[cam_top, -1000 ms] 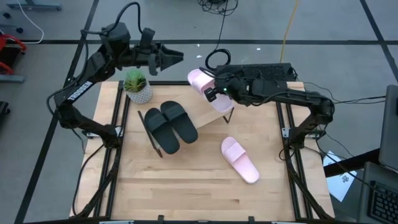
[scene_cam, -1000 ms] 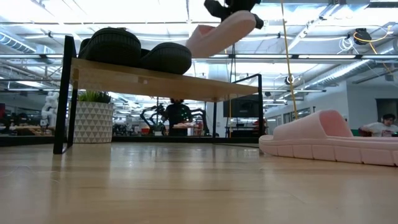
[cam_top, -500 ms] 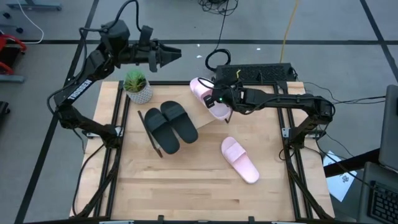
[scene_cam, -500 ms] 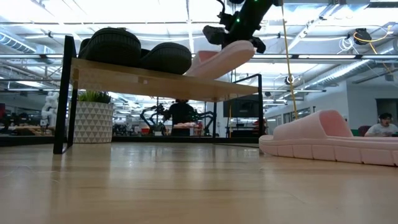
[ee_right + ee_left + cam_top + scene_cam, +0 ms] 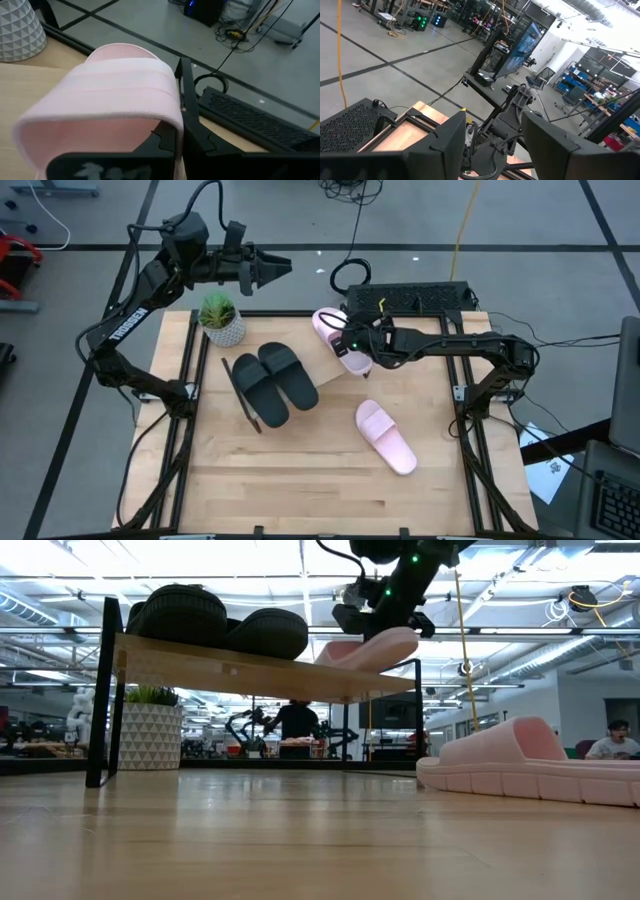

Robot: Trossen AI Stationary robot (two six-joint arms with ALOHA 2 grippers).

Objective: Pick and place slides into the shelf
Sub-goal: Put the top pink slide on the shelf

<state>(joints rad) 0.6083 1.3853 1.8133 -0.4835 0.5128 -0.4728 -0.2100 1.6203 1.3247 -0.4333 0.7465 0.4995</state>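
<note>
My right gripper [image 5: 352,346] is shut on a pale pink slide [image 5: 333,332] over the right end of the shelf [image 5: 352,376], a light wooden rack with dark legs [image 5: 102,690]. In the low view this slide [image 5: 366,649] sits almost level on the shelf's top board [image 5: 250,671], beside the black pair [image 5: 276,379]. The black slides rest on their soles on that board [image 5: 222,624]. The second pink slide [image 5: 386,437] lies sole down on the table, near right [image 5: 528,764]. My left gripper [image 5: 274,268] is open, raised past the far left edge. My right gripper pinches the pink slide at the side end of its wide strap [image 5: 170,112], one finger [image 5: 162,142] under the strap and one [image 5: 197,135] outside it. It comes from the table's right, slanting down. The slide's lower end [image 5: 335,657] is on the shelf board; the other end is slightly raised.
A small potted plant in a white patterned pot [image 5: 221,321] stands at the far left corner, beside the shelf's left end. A black box with cables [image 5: 415,296] lies past the far edge. Bare wooden tabletop [image 5: 300,470] fills the near half.
My right gripper has come down and a little toward the near edge with the pink slide. The slide was held high and steeply tilted above the shelf; now it is lowered and almost level on the shelf's top board, next to the black pair.
</note>
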